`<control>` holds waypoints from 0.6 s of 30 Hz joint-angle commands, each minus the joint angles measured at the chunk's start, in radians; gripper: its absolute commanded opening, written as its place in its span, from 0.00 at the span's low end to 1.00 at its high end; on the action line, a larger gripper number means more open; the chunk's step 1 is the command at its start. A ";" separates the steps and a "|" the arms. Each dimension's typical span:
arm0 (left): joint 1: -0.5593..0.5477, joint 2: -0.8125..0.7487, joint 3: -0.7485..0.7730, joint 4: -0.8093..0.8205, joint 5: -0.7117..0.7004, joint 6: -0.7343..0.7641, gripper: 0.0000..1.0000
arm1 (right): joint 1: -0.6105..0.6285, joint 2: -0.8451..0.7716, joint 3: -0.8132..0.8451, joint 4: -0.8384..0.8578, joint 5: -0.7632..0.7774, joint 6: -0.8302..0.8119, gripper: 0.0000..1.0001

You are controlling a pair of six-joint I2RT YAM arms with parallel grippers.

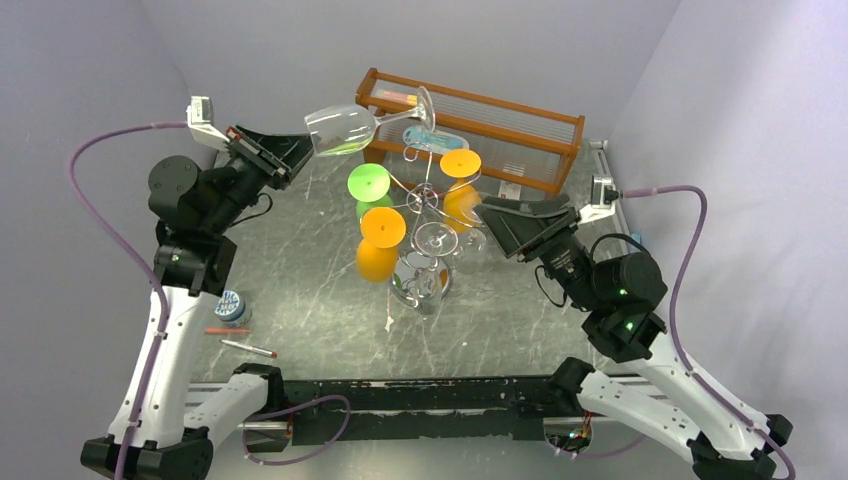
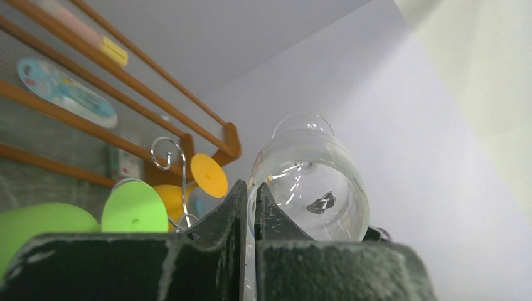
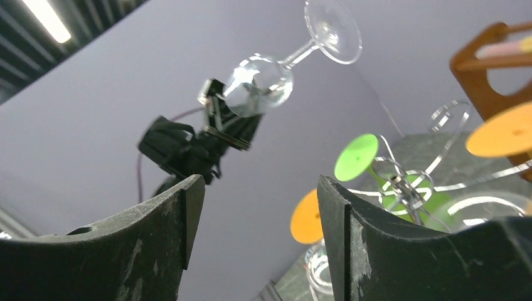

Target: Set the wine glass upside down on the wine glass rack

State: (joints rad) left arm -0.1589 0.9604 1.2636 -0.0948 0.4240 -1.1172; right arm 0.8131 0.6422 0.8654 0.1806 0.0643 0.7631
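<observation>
Wine glass [image 1: 341, 131] is in the air, clear of the bench [image 1: 300, 280], at the back left of the wine glass rack [image 1: 424, 200]. It lies roughly on its side: bowl toward the left arm, stem and foot pointing right toward the wooden shelf unit [image 1: 500, 130], foot a little higher than the bowl.

Left tool [image 1: 300, 152] is clamped on the glass at the rim. In the left wrist view its fingers [image 2: 229, 210] stand nearly together with the wall of the wine glass [image 2: 313, 188] pinched between them. The right wrist view confirms it from below: left tool [image 3: 221, 119] at the mouth of the wine glass [image 3: 258, 84], foot uppermost and to the right.

Right tool [image 1: 492, 212] sits high, just beside the right side of the rack, jaws wide apart and nothing between them. From its own camera, the right tool [image 3: 258, 188] frames the held glass overhead.

Rack stands mid-bench on its round base. It already carries a green glass [image 1: 368, 183] and two orange glasses [image 1: 383, 228], feet showing as flat discs, and a clear glass [image 1: 435, 240] hanging by the centre. A wire scroll of the wine glass rack [image 2: 167, 150] shows beyond the left tool. The chrome arms of the wine glass rack [image 3: 404, 188] show to the left of the right tool.

Front left of bench: a small round item [image 1: 231, 305] and a pen [image 1: 250, 348].
</observation>
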 commanded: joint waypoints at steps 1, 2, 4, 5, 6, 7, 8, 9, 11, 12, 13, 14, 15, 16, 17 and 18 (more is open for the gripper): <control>-0.006 -0.061 -0.062 0.277 0.027 -0.233 0.05 | 0.004 0.043 -0.006 0.222 -0.038 0.011 0.71; -0.010 -0.067 -0.078 0.290 0.017 -0.254 0.05 | 0.004 0.061 0.000 0.242 -0.042 0.015 0.71; -0.021 -0.080 -0.115 0.311 -0.001 -0.300 0.05 | 0.004 0.101 0.017 0.281 -0.052 0.025 0.72; -0.029 -0.080 -0.129 0.333 -0.006 -0.320 0.05 | 0.005 0.121 0.026 0.297 -0.056 0.031 0.73; -0.038 -0.076 -0.138 0.360 -0.007 -0.344 0.05 | 0.005 0.147 0.036 0.309 -0.059 0.041 0.73; -0.051 -0.068 -0.146 0.371 -0.007 -0.357 0.05 | 0.005 0.164 0.045 0.323 -0.059 0.047 0.73; -0.067 -0.058 -0.149 0.392 -0.005 -0.364 0.05 | 0.006 0.180 0.054 0.338 -0.058 0.050 0.73; -0.090 -0.047 -0.150 0.404 -0.010 -0.368 0.05 | 0.006 0.196 0.062 0.351 -0.054 0.056 0.74; -0.147 -0.025 -0.147 0.417 -0.034 -0.349 0.05 | 0.005 0.222 0.072 0.378 -0.047 0.064 0.74; -0.181 -0.014 -0.140 0.417 -0.051 -0.331 0.05 | 0.006 0.234 0.075 0.395 -0.044 0.068 0.74; -0.215 -0.003 -0.134 0.416 -0.071 -0.312 0.05 | 0.006 0.245 0.075 0.416 -0.043 0.073 0.74; -0.257 0.007 -0.127 0.417 -0.088 -0.293 0.05 | 0.006 0.255 0.074 0.432 -0.048 0.077 0.74; -0.301 0.013 -0.129 0.421 -0.115 -0.281 0.05 | 0.006 0.262 0.071 0.447 -0.052 0.079 0.74; -0.321 0.013 -0.139 0.434 -0.138 -0.277 0.05 | 0.006 0.267 0.064 0.464 -0.052 0.086 0.73; -0.338 0.010 -0.153 0.448 -0.156 -0.277 0.05 | 0.006 0.269 0.051 0.491 -0.053 0.094 0.73; -0.348 0.006 -0.169 0.466 -0.172 -0.281 0.05 | 0.006 0.265 0.035 0.523 -0.049 0.102 0.73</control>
State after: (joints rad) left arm -0.4458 0.9783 1.1194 0.2504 0.3515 -1.4097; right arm 0.8139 0.9089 0.9096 0.5583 0.0109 0.8371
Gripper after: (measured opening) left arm 0.078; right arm 0.736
